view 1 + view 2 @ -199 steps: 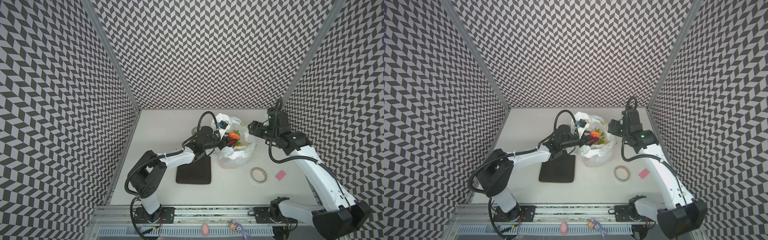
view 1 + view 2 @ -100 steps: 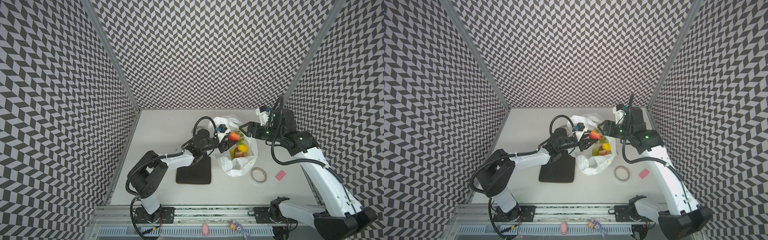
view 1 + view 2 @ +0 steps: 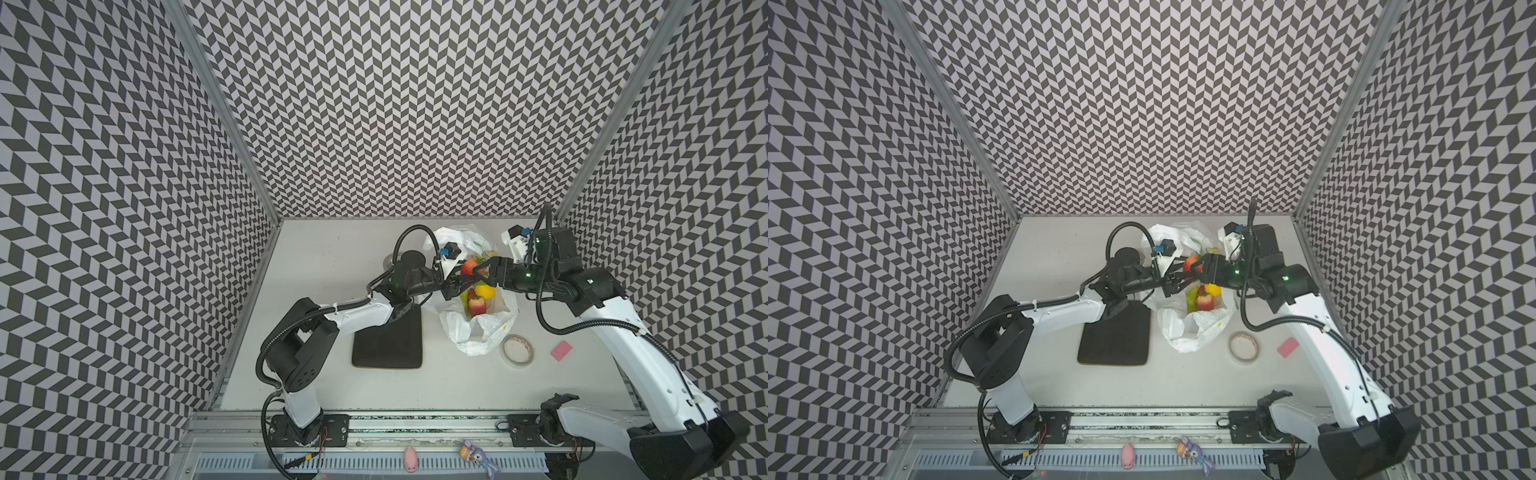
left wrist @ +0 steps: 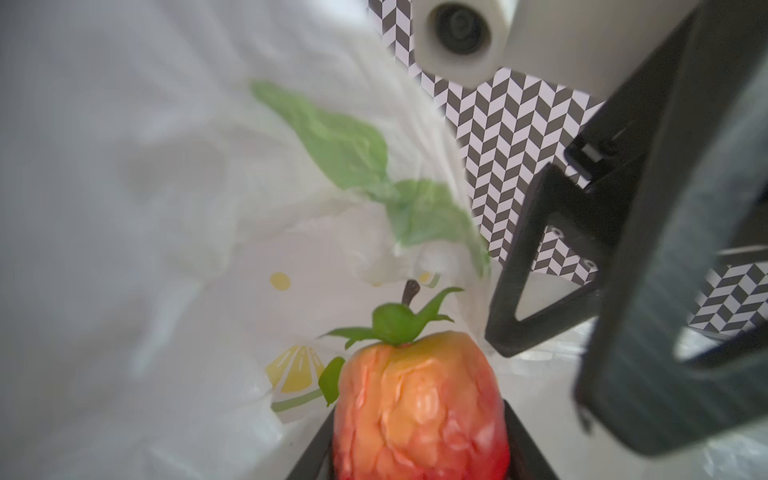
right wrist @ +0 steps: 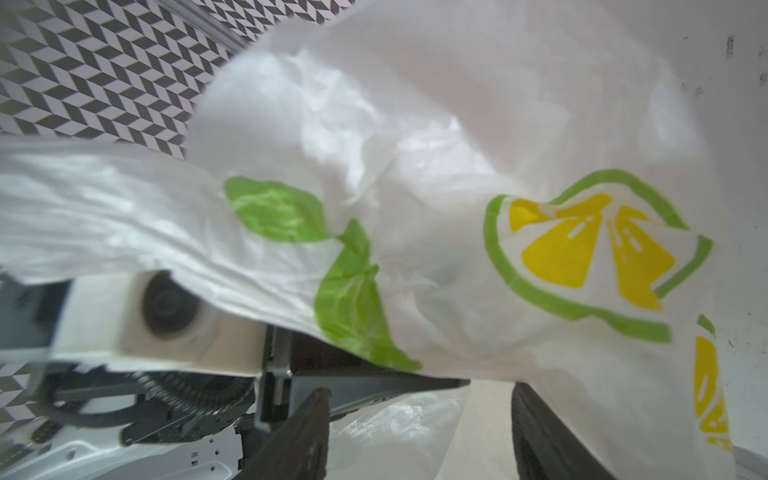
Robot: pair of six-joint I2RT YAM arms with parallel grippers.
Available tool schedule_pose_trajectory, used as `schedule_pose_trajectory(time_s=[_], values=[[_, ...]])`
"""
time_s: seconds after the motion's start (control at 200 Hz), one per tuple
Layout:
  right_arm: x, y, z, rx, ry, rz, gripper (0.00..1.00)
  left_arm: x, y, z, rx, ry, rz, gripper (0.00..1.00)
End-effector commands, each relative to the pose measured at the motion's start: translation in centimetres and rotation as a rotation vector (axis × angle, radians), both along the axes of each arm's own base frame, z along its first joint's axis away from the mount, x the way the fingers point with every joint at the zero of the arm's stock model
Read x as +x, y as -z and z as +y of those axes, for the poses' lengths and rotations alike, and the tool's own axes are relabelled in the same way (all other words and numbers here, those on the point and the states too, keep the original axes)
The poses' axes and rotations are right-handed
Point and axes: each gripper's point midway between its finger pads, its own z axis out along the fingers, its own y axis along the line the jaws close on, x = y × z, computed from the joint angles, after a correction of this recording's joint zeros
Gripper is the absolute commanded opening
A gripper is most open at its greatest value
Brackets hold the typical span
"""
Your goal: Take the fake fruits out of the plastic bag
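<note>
The plastic bag (image 3: pixel 478 332) (image 3: pixel 1187 332) lies open mid-table, white with lemon prints (image 5: pixel 594 249). Inside it I see fake fruits: a yellow one (image 3: pixel 485 292), a red one (image 3: pixel 477 306) and a green one (image 3: pixel 464 297). My left gripper (image 3: pixel 466 272) (image 4: pixel 419 449) is shut on a red-orange fruit (image 3: pixel 469 267) (image 3: pixel 1190 263) (image 4: pixel 419 407) with green leaves, held above the bag's mouth. My right gripper (image 3: pixel 484 270) (image 5: pixel 415 440) stands open right beside that fruit, bag film draped over one finger (image 5: pixel 536 436).
A black mat (image 3: pixel 388 336) lies left of the bag. A tape roll (image 3: pixel 517 350) and a pink block (image 3: pixel 561 350) sit to its right. A pink pig toy (image 3: pixel 411 458) and a purple toy (image 3: pixel 478 455) rest on the front rail. Patterned walls close three sides.
The bag has spread open toward the front, showing the fruits inside. My right gripper moved left to the bag's mouth and its jaws narrowed a little. The left keeps the fruit.
</note>
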Motion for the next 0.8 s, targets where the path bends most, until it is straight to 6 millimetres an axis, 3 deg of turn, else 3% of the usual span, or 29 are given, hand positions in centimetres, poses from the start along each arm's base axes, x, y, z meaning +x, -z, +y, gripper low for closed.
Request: schedule_pose_trajectory(time_s=[0.0, 0.17, 0.436, 0.591, 0.736, 0.796], values=[[-1.0, 0.1, 1.3, 0.094, -0.043, 0.012, 0.67, 0.2, -0.1, -0.1, 0.010, 0.013, 0.008, 0.08], [0.9, 0.8, 0.6, 0.081, 0.047, -0.010, 0.72, -0.3, -0.2, 0.0, 0.003, 0.030, 0.002, 0.08], [3.9, 1.1, 1.6, 0.114, 0.054, -0.048, 0.70, -1.2, -0.5, 0.2, -0.005, 0.063, -0.022, 0.10], [4.1, 2.3, 2.5, 0.118, 0.010, -0.005, 0.62, -1.0, -0.6, 0.2, -0.008, 0.061, -0.026, 0.11], [3.9, 3.3, 2.7, 0.113, -0.006, 0.025, 0.60, -1.0, -0.9, 0.0, -0.014, 0.063, -0.030, 0.12], [3.9, 3.3, 2.6, 0.111, -0.003, 0.028, 0.53, -0.9, -0.8, 0.0, -0.012, 0.064, -0.028, 0.12]])
